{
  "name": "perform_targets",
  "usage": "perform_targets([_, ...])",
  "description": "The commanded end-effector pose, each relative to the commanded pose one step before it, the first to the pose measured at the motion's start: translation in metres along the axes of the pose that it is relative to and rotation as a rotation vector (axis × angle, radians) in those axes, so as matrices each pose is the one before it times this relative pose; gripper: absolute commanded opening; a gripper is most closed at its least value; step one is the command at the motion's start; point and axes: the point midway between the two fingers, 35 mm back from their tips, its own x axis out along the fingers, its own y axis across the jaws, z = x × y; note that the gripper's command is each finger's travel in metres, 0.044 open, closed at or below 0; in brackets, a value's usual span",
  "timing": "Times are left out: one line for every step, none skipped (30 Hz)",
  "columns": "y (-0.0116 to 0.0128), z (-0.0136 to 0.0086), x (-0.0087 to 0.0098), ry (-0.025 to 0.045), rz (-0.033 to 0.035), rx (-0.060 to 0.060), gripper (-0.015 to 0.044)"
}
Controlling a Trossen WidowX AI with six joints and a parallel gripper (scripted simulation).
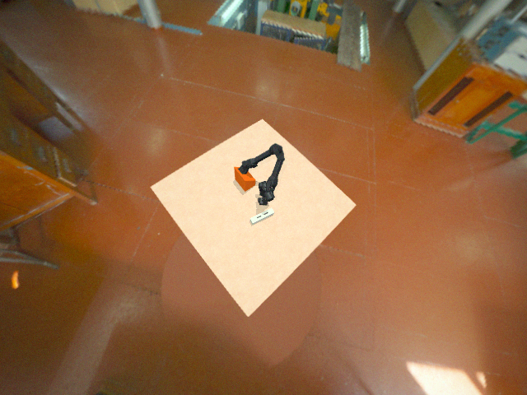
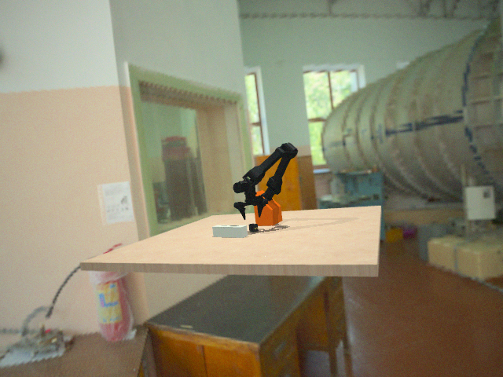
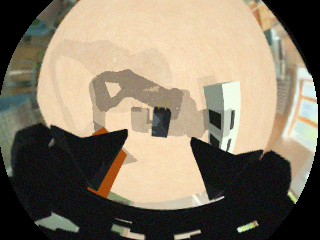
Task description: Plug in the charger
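Observation:
The black two-prong charger (image 2: pixel 253 227) (image 3: pixel 161 121) lies on the table beside the power strip. In the wrist view its small yellowish prongs point toward the top of the frame; in the overhead view the arm hides it. The white power strip (image 1: pixel 262 216) (image 2: pixel 229 232) (image 3: pixel 230 100) lies flat, with two dark outlets on its top. My gripper (image 2: pixel 252 217) (image 3: pixel 159 136) is open and empty, pointing down above the charger. In the wrist view the charger shows between and just beyond the two fingertips, and the strip is behind the right finger.
The orange arm base (image 1: pixel 244 182) (image 2: pixel 267 214) (image 3: pixel 114 172) stands on the table (image 1: pixel 246 271) (image 2: pixel 304 247) (image 3: pixel 150 30), across the charger from the strip. The arm's upper links bend high above the table. The strip stands close beside the right finger in the wrist view.

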Motion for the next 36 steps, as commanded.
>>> perform_targets([-0.0009,0.00043,0.00104,-0.01116,0.00139,-0.0178,0.044])
perform_targets([0.00001,0.00007,0.001,-0.00002,0.00001,0.0,0.044])
perform_targets([0.00002,0.00008,0.0013,-0.00003,0.00002,0.0,0.044])
perform_targets([0.00004,0.00011,0.00164,-0.00005,0.00004,0.0,0.044])
perform_targets([0.00006,0.00013,0.00201,-0.00007,0.00006,0.0,0.044])
perform_targets([0.00007,0.00012,0.00187,-0.00008,0.00007,0.0,0.044])
perform_targets([0.00009,0.00011,0.00183,-0.00009,0.00009,0.0,0.044])
perform_targets([0.0001,0.00011,0.00178,-0.0001,0.0001,0.0,0.044])
perform_targets([0.00009,0.00008,0.0014,-0.00009,0.00009,0.0,0.044])
perform_targets([0.00006,0.00005,0.00087,-0.00006,0.00006,0.0,0.044])
perform_targets([-0.00002,0.00002,0.00027,0.00002,-0.00001,0.0,0.044])
perform_targets([-0.00005,0.00005,0.00055,0.00003,-0.00003,0.0,0.044])
perform_targets([-0.00007,0.00007,0.0008,0.00005,-0.00004,0.0,0.044])
perform_targets([-0.00008,0.00009,0.00105,0.00006,-0.00005,0.0,0.044])
perform_targets([-0.0001,0.00011,0.0013,0.00006,-0.00006,0.0,0.044])
perform_targets([-0.00011,0.00013,0.00153,0.00007,-0.00006,0.0,0.044])
perform_targets([-0.0001,0.00014,0.00163,0.00006,-0.00005,0.0,0.044])
perform_targets([-0.00009,0.00014,0.00165,0.00005,-0.00004,0.0,0.044])
perform_targets([-0.00008,0.00014,0.00165,0.00004,-0.00003,0.0,0.044])
perform_targets([-0.00007,0.00014,0.00165,0.00002,-0.00002,0.0,0.044])
perform_targets([-0.00005,0.00014,0.00165,0.00001,-0.00001,0.0,0.044])
perform_targets([-0.00004,0.00014,0.00164,0.0,0.0,0.0,0.044])
perform_targets([-0.00003,0.00013,0.00164,-0.00001,0.00001,0.0,0.044])
perform_targets([-0.00002,0.00013,0.00164,-0.00002,0.00002,0.0,0.044])
perform_targets([-0.00001,0.00013,0.00164,-0.00003,0.00003,0.0,0.044])
perform_targets([0.00001,0.00013,0.00163,-0.00004,0.00004,0.0,0.044])
perform_targets([0.00002,0.00013,0.00163,-0.00005,0.00005,0.0,0.044])
perform_targets([0.00003,0.00012,0.00163,-0.00006,0.00006,0.0,0.044])
perform_targets([0.00004,0.00012,0.00163,-0.00008,0.00008,0.0,0.044])
perform_targets([0.00005,0.00012,0.00162,-0.00009,0.00009,0.0,0.044])
perform_targets([0.00006,0.00012,0.00162,-0.0001,0.0001,0.0,0.044])
perform_targets([0.00007,0.00012,0.00162,-0.00011,0.00011,0.0,0.044])
perform_targets([0.00009,0.00011,0.00162,-0.00012,0.00012,0.0,0.044])
perform_targets([0.0001,0.00011,0.00161,-0.00013,0.00013,0.0,0.044])
perform_targets([0.00011,0.00011,0.00161,-0.00014,0.00015,0.0,0.044])
perform_targets([0.00012,0.00011,0.00161,-0.00015,0.00016,0.0,0.044])
